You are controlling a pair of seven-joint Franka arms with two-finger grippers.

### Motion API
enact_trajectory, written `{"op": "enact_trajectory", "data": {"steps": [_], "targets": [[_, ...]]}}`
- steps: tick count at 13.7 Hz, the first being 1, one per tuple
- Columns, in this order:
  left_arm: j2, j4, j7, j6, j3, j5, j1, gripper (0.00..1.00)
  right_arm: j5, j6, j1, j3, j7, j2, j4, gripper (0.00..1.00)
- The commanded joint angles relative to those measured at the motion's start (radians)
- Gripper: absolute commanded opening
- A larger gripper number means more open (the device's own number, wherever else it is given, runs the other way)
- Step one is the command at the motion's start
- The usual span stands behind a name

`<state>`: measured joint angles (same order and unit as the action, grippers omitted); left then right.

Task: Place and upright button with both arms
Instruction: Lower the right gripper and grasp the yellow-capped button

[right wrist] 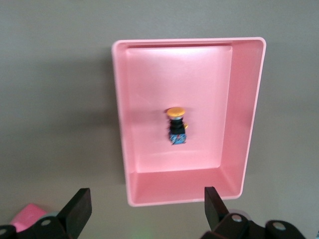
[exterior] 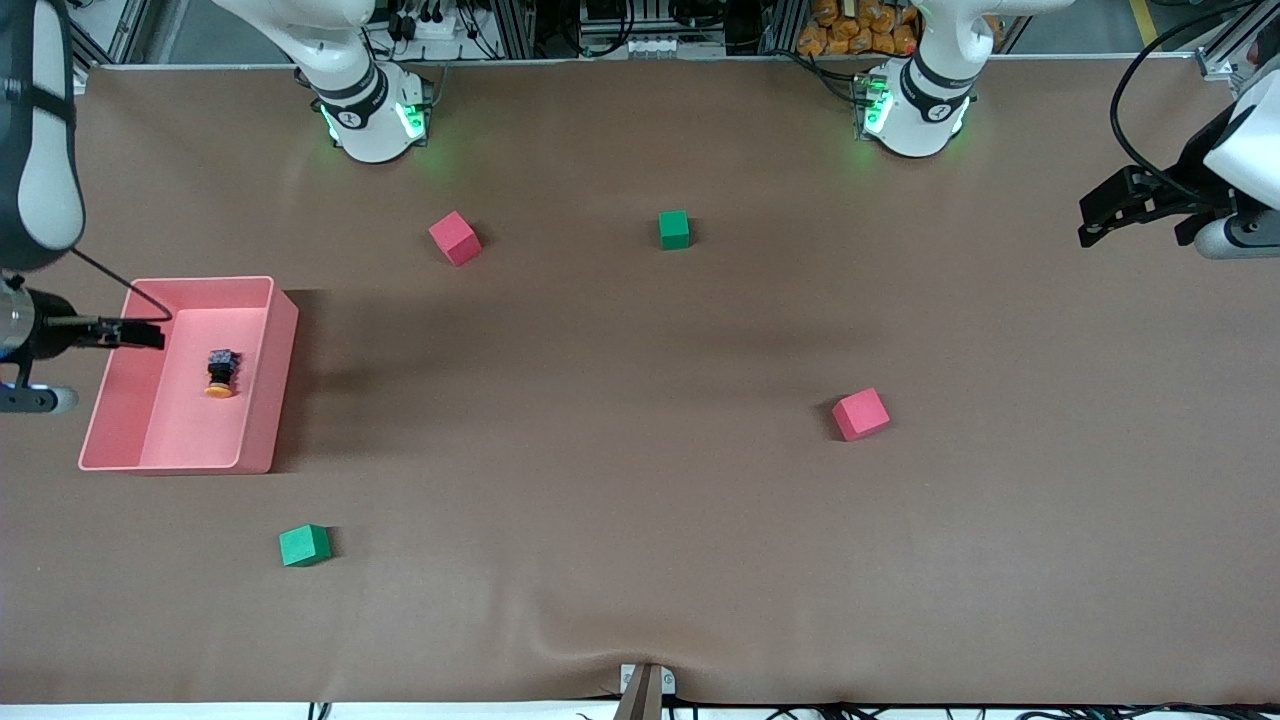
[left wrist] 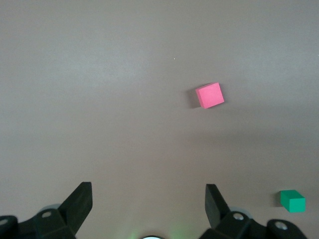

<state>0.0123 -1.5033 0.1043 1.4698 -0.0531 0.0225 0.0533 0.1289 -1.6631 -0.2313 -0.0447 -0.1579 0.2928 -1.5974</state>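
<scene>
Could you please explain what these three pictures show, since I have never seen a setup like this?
Two white robot arms stand at a brown table. The large picture comes from a high camera facing them; each of the other two comes from a camera on one arm's wrist, looking down past its black fingers.

The right gripper hangs open over a pink tray at its end of the table. In the tray lies the button, tipped on its side, orange cap toward the front camera. The left gripper, also open, hovers over bare table at its own end.

Scattered on the table are two pink cubes and two green cubes. Nothing is held yet.
</scene>
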Motion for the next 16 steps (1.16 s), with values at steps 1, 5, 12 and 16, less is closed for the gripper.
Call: {"op": "enact_trajectory", "data": {"steps": [1, 5, 12, 16], "targets": [[0.008, 0.003, 0.012, 0.006, -0.005, 0.010, -0.003, 1.00, -0.015, -0.116, -0.072, -0.017, -0.084, 0.019, -0.082, 1.00], [0.003, -0.003, 0.012, 0.055, -0.008, 0.011, 0.002, 1.00, -0.063, -0.314, -0.147, -0.017, -0.152, 0.042, -0.234, 1.00], [0.001, -0.005, 0.014, 0.081, -0.010, 0.004, 0.037, 1.00, -0.063, -0.550, -0.187, -0.017, -0.274, 0.147, -0.329, 1.00], [0.011, -0.003, 0.012, 0.072, -0.033, 0.002, 0.048, 1.00, -0.066, -0.644, -0.201, -0.018, -0.295, 0.166, -0.398, 1.00]]}}
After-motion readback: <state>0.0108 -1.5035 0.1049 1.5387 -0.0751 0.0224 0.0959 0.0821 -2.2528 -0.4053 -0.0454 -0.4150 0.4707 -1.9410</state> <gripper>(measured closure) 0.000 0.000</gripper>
